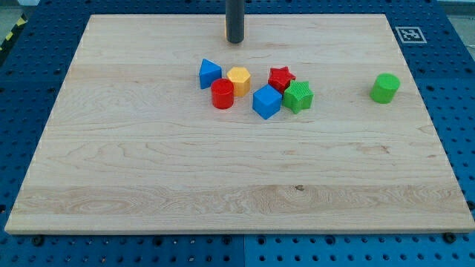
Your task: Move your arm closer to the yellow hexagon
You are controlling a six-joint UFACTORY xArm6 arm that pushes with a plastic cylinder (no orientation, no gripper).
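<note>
The yellow hexagon (pixel 239 78) lies on the wooden board (pixel 148 170) in a cluster just above the middle. My rod comes down from the view's top and my tip (pixel 234 41) rests on the board above the hexagon, a short gap away, with a yellow block right behind my rod. Around the hexagon are a blue triangle (pixel 209 73) to its left, a red cylinder (pixel 222 94) at its lower left, a blue cube (pixel 266 101) at its lower right and a red star (pixel 281 77) to its right.
A green star-like block (pixel 298 96) sits against the blue cube's right side. A green cylinder (pixel 385 87) stands alone toward the view's right. A marker tag (pixel 409 34) lies off the board's top right corner. Blue pegboard surrounds the board.
</note>
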